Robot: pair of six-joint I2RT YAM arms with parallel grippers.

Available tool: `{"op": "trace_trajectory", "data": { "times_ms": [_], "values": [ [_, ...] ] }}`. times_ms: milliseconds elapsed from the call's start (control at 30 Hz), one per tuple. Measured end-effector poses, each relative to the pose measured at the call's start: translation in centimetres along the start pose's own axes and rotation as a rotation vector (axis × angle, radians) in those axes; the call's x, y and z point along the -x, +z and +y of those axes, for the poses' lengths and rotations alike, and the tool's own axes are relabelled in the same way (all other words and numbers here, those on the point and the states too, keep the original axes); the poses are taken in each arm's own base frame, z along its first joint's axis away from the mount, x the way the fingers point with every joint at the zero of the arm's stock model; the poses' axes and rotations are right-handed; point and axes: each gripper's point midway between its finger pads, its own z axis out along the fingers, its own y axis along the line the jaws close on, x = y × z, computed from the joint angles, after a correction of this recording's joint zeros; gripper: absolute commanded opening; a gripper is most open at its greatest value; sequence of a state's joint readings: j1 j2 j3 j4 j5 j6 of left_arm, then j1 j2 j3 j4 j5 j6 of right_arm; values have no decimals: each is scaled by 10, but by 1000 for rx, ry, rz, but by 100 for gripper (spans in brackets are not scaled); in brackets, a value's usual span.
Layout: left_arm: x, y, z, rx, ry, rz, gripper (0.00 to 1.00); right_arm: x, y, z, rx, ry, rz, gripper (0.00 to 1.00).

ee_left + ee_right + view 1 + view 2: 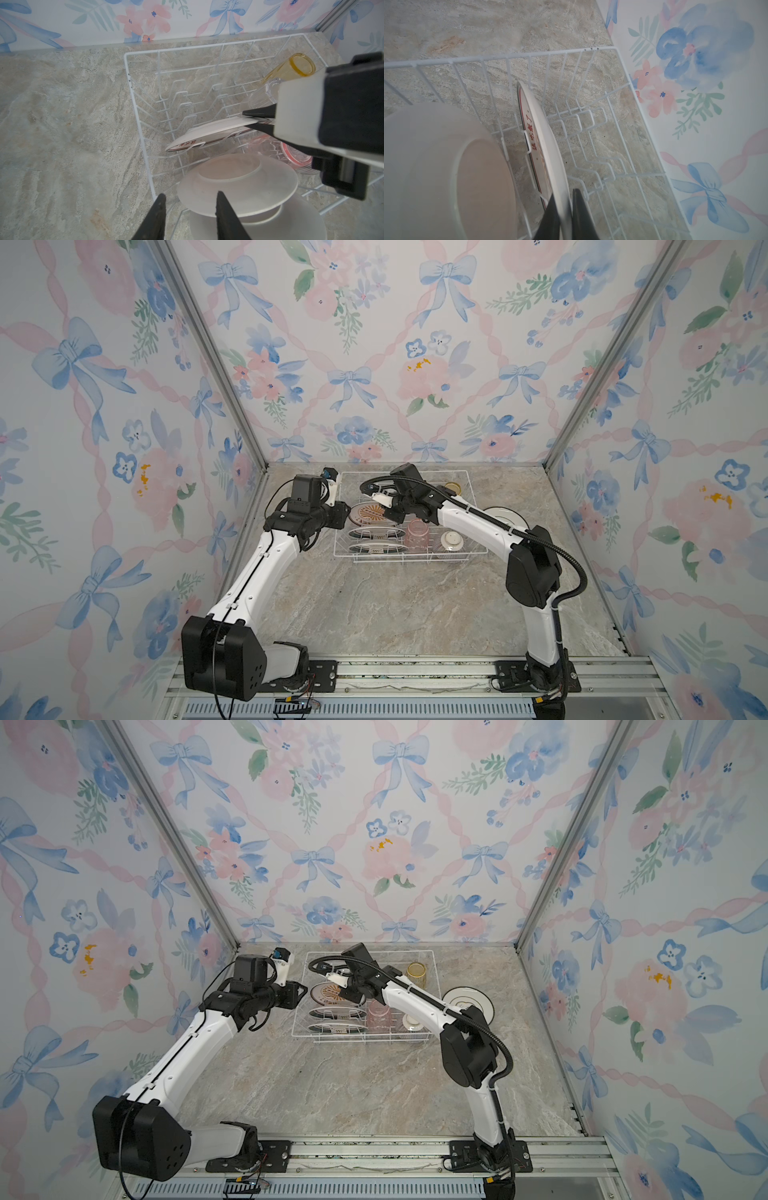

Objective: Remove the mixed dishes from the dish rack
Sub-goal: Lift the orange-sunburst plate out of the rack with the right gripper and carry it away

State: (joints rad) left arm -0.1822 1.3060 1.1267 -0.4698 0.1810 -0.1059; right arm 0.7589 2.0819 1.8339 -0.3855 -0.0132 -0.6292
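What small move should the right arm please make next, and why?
Probably lift straight up. The right gripper is shut on the rim of the plate, which stands on edge in the rack. A vertical pull should free it from the wires without snagging.

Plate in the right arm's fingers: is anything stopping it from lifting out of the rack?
Nothing visible above the plate. It stands between the rack's wire prongs, its rim pinched by the right fingers; the neighbouring plate stands apart.

place: probably lab test booth | evidence: wallpapered panels point(374, 344), aluminium frame point(212, 352), mounting rail point(415, 672)
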Motion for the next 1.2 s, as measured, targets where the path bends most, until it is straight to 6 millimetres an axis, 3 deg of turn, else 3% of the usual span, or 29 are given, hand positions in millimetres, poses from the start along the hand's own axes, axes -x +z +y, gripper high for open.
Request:
{"op": "trace_trajectory", "data": {
  "times_ms": [233, 400, 600, 933, 1200],
  "values": [
    [-12, 5, 13, 34, -31, 27, 37, -1, 2, -3, -89, -67, 4, 0],
    [-37, 21, 40, 86, -117, 99, 37, -1, 2, -1, -117, -89, 0, 0],
    [-61, 36, 44, 83, -154, 174, 36, 1, 4, 3, -141, -69, -30, 0],
    [-64, 42, 41, 55, -164, 181, 35, -6, -8, 3, -164, -34, -35, 0],
    [-63, 44, 40, 47, -163, 173, 35, 1, -42, -8, -229, -6, -89, 0]
  ]
}}
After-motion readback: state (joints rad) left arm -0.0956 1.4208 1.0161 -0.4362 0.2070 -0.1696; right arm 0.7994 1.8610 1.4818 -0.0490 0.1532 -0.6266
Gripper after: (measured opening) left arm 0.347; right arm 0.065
